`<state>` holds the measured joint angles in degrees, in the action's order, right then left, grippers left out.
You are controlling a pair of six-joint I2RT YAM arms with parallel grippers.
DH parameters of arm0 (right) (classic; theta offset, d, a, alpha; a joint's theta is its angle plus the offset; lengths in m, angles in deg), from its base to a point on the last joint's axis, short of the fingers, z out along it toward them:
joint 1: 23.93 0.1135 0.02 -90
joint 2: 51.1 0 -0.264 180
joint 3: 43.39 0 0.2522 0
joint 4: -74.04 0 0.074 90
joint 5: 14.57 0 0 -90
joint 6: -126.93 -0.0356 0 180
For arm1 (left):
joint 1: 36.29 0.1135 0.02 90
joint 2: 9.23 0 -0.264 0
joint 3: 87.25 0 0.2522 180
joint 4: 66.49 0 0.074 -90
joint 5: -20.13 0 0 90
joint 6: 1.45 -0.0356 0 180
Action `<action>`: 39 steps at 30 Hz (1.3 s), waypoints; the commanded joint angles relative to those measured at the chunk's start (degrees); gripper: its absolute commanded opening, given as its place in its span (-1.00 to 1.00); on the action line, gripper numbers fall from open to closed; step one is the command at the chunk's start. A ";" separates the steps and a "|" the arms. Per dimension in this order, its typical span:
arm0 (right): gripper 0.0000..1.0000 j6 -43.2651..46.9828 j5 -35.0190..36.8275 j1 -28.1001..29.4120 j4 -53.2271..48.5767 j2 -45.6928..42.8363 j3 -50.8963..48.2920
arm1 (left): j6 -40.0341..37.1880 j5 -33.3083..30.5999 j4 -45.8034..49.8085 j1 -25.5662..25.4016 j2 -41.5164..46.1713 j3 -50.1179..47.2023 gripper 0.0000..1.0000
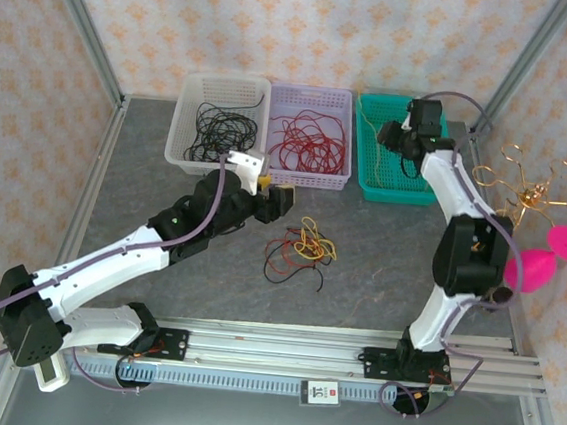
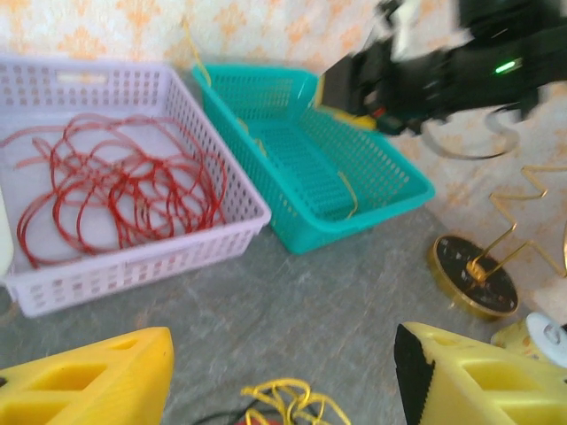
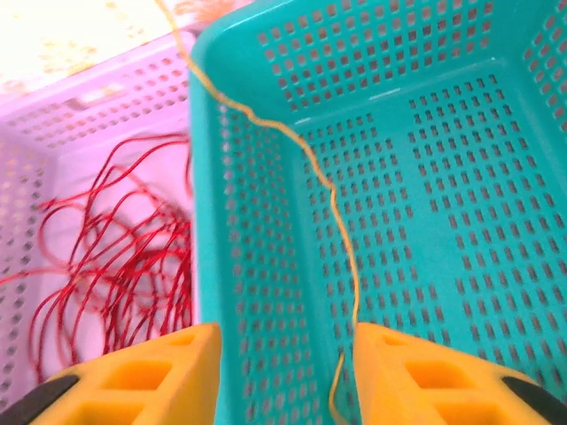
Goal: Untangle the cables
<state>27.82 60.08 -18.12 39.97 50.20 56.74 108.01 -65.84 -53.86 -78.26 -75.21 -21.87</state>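
Partly sorted: a yellow cable (image 3: 334, 195) lies loose below the parted jaws of the right claw (image 3: 285, 341) over the teal basket (image 3: 266, 221). The left claw (image 2: 283, 341) gapes wide, and a knot (image 1: 300, 246) remains on the surface (image 1: 389, 263) left of that basket.

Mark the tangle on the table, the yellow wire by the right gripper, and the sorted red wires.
tangle (image 1: 300, 247): top view, middle of the knot.
yellow wire (image 3: 333, 195): right wrist view, midway along the strand.
red wires (image 1: 310, 145): top view, centre of the coil.

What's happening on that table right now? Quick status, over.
Left gripper open by the cables. Right gripper open over the teal basket, one yellow cable trailing into it. Tangle loose on the table, nothing blocking it.
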 commanded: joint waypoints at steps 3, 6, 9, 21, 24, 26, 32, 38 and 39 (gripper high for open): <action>-0.26 -2.27 3.38 5.32 3.06 -13.35 -16.16 | 1.96 -0.70 -0.13 -0.05 2.77 -4.55 0.25; -0.41 -4.23 3.64 8.28 2.87 -20.78 -25.04 | 3.17 -0.21 0.38 -0.04 4.54 -7.15 0.18; -0.44 -5.88 3.53 13.43 0.94 -26.30 -30.77 | 4.76 0.61 0.75 -0.03 6.08 -10.18 0.16; -0.17 -5.65 -0.79 31.10 1.83 -27.50 -39.09 | 8.92 4.47 -2.76 -0.12 7.35 -19.37 0.10; -0.14 -3.25 -0.33 32.19 2.08 -26.69 -37.42 | 8.62 5.32 -2.48 -0.08 7.15 -19.54 0.08; -0.13 -1.25 -0.16 32.17 1.77 -26.95 -36.41 | 8.35 6.10 -2.09 -0.11 6.81 -19.46 0.07; -0.09 3.43 0.24 32.17 4.46 -24.93 -35.29 | 6.74 8.70 -3.66 -0.12 4.71 -19.10 0.07; -0.19 5.72 0.16 32.17 6.98 -20.30 -34.43 | 5.69 9.40 -4.22 -0.14 2.50 -17.84 0.06; -0.26 6.21 1.07 32.17 7.23 -19.88 -34.27 | 5.59 9.41 -4.36 -0.12 2.33 -17.72 0.06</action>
<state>31.52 59.03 13.92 45.21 29.30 21.13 115.05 -57.62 -56.04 -78.26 -72.63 -41.19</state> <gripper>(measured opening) 0.395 0.529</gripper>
